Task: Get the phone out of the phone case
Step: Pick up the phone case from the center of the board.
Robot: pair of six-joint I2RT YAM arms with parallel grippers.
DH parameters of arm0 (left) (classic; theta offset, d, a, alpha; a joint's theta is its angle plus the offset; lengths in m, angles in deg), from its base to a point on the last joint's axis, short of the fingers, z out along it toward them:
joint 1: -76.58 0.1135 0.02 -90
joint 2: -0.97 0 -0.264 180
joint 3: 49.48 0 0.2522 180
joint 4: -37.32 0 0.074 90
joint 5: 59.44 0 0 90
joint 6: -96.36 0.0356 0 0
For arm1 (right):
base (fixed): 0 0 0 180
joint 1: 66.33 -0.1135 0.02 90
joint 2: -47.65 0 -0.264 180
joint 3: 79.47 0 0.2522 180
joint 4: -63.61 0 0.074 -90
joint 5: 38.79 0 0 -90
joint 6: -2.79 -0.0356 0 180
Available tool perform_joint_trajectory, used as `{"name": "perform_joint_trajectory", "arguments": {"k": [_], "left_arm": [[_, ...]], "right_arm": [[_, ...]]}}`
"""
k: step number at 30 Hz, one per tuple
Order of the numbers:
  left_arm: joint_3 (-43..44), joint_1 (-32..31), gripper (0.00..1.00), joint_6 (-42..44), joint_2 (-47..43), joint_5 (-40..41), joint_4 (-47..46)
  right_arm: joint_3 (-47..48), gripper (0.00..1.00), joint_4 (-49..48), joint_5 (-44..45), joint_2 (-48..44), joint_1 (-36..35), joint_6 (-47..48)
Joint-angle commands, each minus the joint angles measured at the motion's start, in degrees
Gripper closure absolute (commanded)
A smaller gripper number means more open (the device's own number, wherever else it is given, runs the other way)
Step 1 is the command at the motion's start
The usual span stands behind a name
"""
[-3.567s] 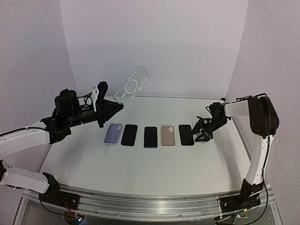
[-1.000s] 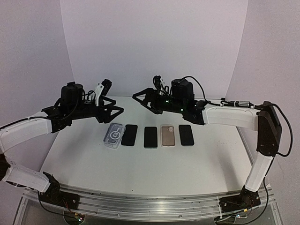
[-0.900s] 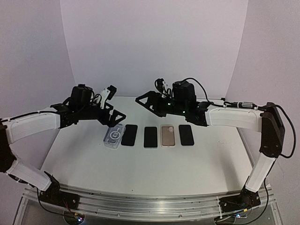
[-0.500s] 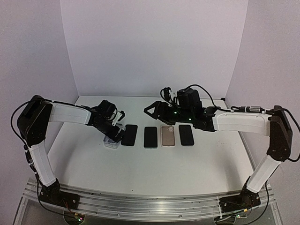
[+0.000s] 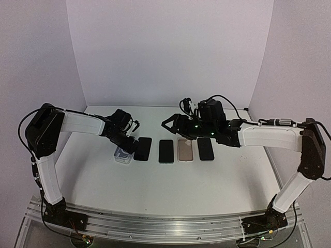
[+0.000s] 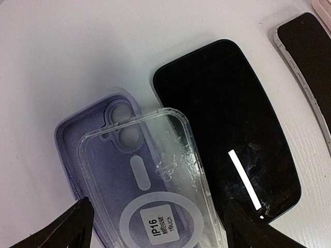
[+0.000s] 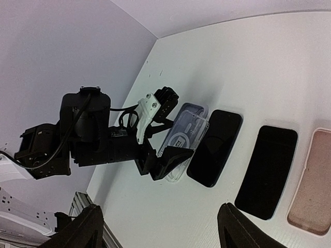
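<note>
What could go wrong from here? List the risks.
1. The clear case lies askew on the purple case. The open left gripper straddling it could knock it onto the phone beside it.
2. One left fingertip sits over that phone's edge, so descending may scrape the screen.
3. The open right gripper hovers close to the left one, and they might collide.
</note>
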Motion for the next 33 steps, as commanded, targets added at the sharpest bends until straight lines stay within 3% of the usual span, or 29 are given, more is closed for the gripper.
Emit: {"name": "perform_joint_trajectory", "arguments": {"k": [1,8,21,26,28,33], "left_arm": [[0.66,0.04,0.11,-1.96,1.79,0.49,0.24],[0.51,0.03,0.13,-2.54,2.3,0.52,-0.38],[2.92,0.03,0.43,-6.74,-0.17,-1.18,3.29],[4.7,0.03,0.47,-8.29,-1.0,-1.64,5.78],[5.29,0.04,0.55,-8.6,-1.5,-1.77,6.48],[6.12,0.08,0.94,-8.74,-2.21,-0.85,7.48]], "right_arm": [[1.22,0.24,-0.66,-0.47,-1.31,-0.37,0.76],[0.35,0.24,-0.66,-0.22,-2.23,-0.32,0.78],[0.21,0.23,-0.61,0.04,-2.44,-0.33,0.98],[0.53,0.23,-0.66,-0.32,-2.25,-0.32,0.94],[0.62,0.23,-0.66,-0.47,-2.31,-0.31,1.02],[0.94,0.22,-0.66,-0.71,-2.32,-0.32,1.37]]}}
